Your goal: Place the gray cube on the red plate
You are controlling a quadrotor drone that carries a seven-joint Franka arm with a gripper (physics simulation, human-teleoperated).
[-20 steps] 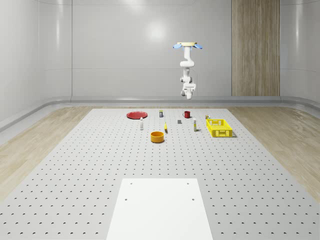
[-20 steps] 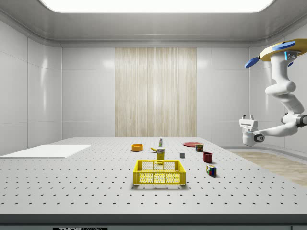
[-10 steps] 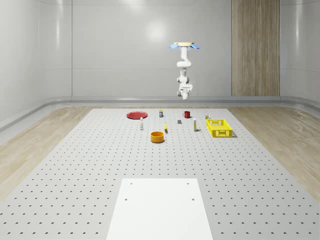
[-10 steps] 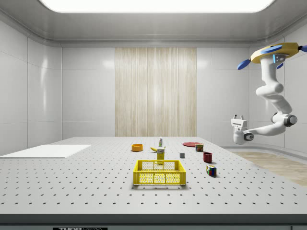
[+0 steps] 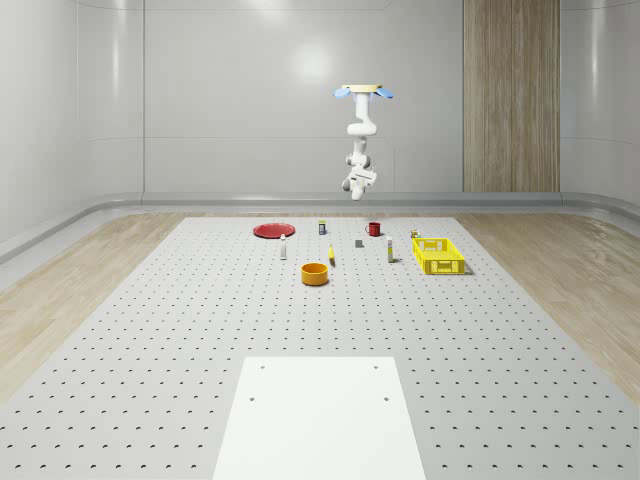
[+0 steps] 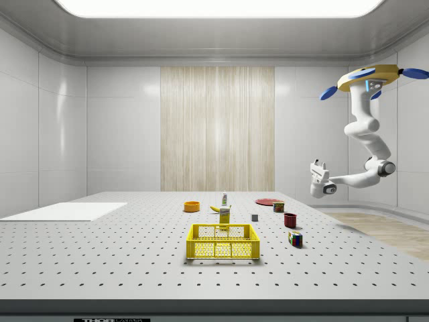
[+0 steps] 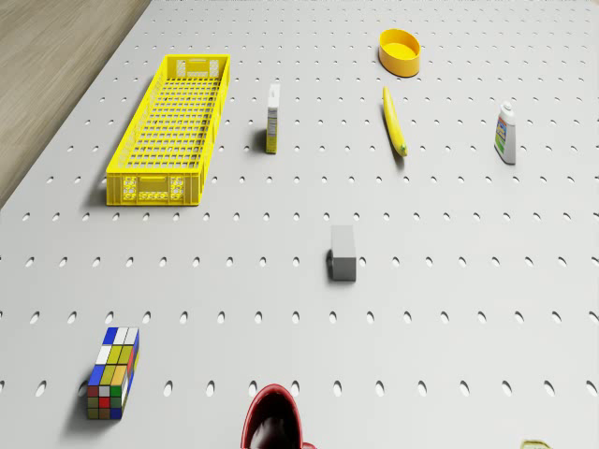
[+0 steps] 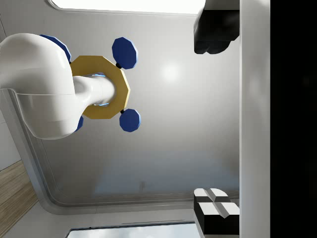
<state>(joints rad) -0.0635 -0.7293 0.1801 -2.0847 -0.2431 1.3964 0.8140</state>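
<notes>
The gray cube sits on the perforated table among other small items. Further toward the whole-scene view's left lies the flat red plate, with nothing on it. The drone hovers high above the table's far edge, behind the cube. Its white arm hangs down and bends, so my gripper points upward, well above the cube. In the wrist view the fingers stand wide apart, open and holding nothing, with the drone's underside beyond them.
A yellow crate, an orange bowl, a red mug, a Rubik's cube, a banana, a carton and a bottle stand around the cube. A white sheet lies near the front.
The drone with its arm has shifted toward the whole-scene view's left and the side view's left, closer over the table. The objects on the table have not moved.
</notes>
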